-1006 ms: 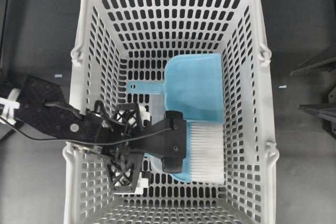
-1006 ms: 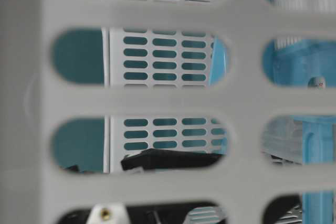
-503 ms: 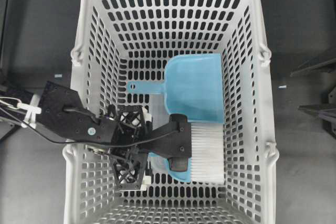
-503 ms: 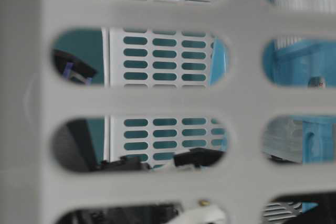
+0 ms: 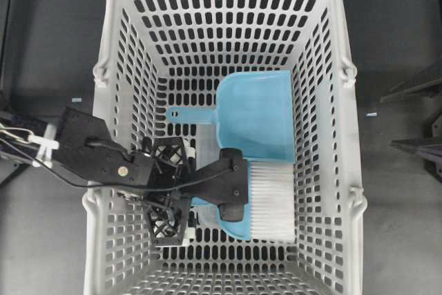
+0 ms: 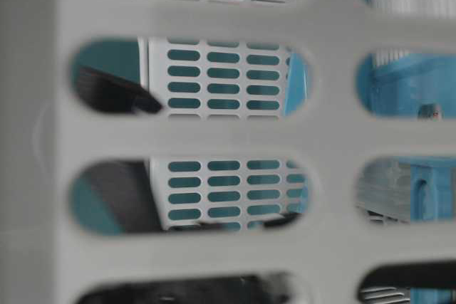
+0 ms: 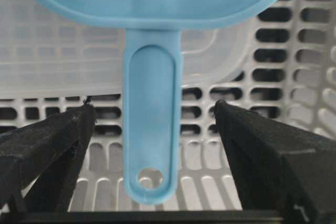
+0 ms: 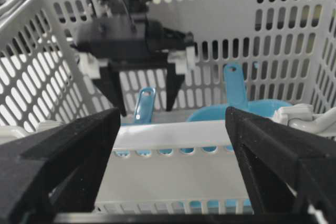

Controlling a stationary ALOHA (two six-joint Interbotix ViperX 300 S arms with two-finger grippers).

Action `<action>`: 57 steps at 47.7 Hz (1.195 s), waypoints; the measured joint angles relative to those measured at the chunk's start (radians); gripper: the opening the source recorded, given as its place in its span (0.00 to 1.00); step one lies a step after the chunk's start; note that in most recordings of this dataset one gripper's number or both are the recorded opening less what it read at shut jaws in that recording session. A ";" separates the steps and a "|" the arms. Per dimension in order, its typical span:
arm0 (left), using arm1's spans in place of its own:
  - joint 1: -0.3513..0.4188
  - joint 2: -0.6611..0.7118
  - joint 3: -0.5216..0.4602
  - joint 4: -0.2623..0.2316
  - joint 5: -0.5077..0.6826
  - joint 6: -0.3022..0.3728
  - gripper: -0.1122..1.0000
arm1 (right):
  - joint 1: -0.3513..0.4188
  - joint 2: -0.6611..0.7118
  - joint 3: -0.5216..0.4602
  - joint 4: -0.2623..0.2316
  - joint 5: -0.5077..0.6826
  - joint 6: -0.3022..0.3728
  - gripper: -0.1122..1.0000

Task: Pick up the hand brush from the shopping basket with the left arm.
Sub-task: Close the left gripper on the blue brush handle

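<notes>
The hand brush lies on the floor of the shopping basket point(image 5: 110, 46), white bristles point(image 5: 273, 198) to the right and blue head point(image 5: 231, 222) partly under my left arm. In the left wrist view its thin blue handle point(image 7: 152, 145), with the small hole, lies between the fingers of my left gripper point(image 7: 153, 106), which is open with a gap on each side of the handle. In the overhead view the left gripper point(image 5: 181, 197) reaches down inside the basket. My right gripper point(image 8: 172, 114) is open and empty, outside the basket rim point(image 8: 210, 145).
A blue dustpan point(image 5: 255, 119) lies just beyond the brush, its handle point(image 5: 190, 113) pointing left. The basket's slotted left wall stands close to the left gripper. The near wall point(image 6: 214, 133) fills the table-level view.
My left arm has shifted a little to the right and deeper into the basket. Its gripper stays open over the brush handle. The brush, the dustpan and the right arm have not moved.
</notes>
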 measured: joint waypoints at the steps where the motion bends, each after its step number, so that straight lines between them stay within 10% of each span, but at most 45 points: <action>1: 0.000 0.003 0.005 0.002 -0.002 0.000 0.90 | 0.000 0.000 0.002 0.000 -0.003 0.002 0.79; 36: 0.009 0.046 0.044 0.002 -0.071 0.002 0.88 | 0.000 0.000 0.025 -0.002 -0.014 0.003 0.79; 50: -0.003 0.049 0.038 0.002 -0.089 0.006 0.29 | 0.000 0.000 0.023 -0.002 -0.012 0.005 0.79; 57: -0.018 0.049 0.038 0.002 -0.095 0.023 0.31 | 0.000 0.002 0.025 0.000 -0.014 0.005 0.79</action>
